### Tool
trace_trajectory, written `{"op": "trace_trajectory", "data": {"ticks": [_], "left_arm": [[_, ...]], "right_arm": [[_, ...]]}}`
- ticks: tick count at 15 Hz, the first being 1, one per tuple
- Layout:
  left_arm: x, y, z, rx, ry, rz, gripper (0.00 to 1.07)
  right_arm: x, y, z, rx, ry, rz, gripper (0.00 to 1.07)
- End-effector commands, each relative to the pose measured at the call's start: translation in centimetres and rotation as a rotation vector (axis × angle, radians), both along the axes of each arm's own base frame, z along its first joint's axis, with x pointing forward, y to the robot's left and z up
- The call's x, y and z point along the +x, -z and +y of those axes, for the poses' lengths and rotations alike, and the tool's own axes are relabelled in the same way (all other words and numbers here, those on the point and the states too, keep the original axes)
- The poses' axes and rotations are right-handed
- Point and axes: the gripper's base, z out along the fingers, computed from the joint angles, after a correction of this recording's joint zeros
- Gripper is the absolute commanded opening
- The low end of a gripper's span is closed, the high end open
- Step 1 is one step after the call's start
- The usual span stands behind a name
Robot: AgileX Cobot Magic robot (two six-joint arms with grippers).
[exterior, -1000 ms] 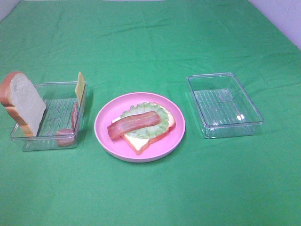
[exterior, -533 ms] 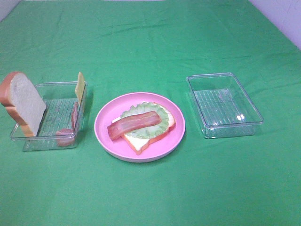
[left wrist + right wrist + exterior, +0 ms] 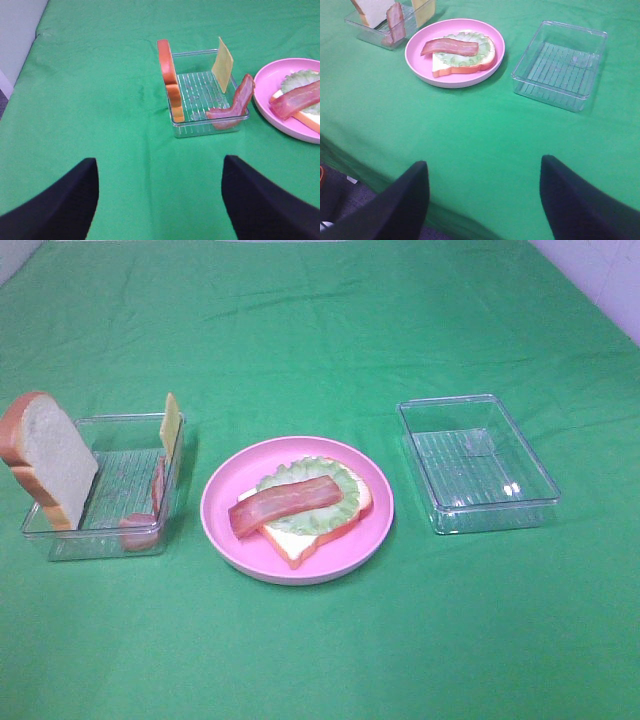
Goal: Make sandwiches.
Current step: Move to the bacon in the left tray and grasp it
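On the pink plate (image 3: 222, 525) lies a partly built sandwich: a bread slice (image 3: 300, 539) with lettuce (image 3: 335, 478) and a bacon strip (image 3: 285, 504) on top. It also shows in the right wrist view (image 3: 455, 52). The left clear tray (image 3: 100, 540) holds an upright bread slice (image 3: 48, 455), a yellow cheese slice (image 3: 171, 423) and another bacon strip (image 3: 158, 485). My left gripper (image 3: 159, 197) is open and empty, back from that tray. My right gripper (image 3: 484, 200) is open and empty, near the table's front edge. Neither gripper shows in the exterior view.
A second clear tray (image 3: 478, 462) stands right of the plate with nothing in it. The green cloth (image 3: 320, 330) covers the table. The table's front edge (image 3: 380, 187) shows in the right wrist view.
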Motion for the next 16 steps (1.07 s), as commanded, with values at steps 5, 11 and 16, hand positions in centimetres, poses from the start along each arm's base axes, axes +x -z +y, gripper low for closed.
{"op": "trace_trajectory", "data": {"ticks": [5, 11, 16], "left_arm": [[8.8, -2.6, 0.1, -0.141, 0.023, 0.295, 0.67], [16.4, -2.4, 0.4, -0.204, 0.036, 0.558, 0.67], [23.4, -0.2, -2.7, -0.247, 0.098, 0.749, 0.67]], "right_arm": [[-0.1, 0.0, 0.0, 0.006, -0.004, -0.023, 0.60], [-0.1, 0.0, 0.4, 0.001, 0.272, -0.019, 0.60], [-0.1, 0.0, 0.7, 0.000, 0.482, -0.022, 0.60]]}}
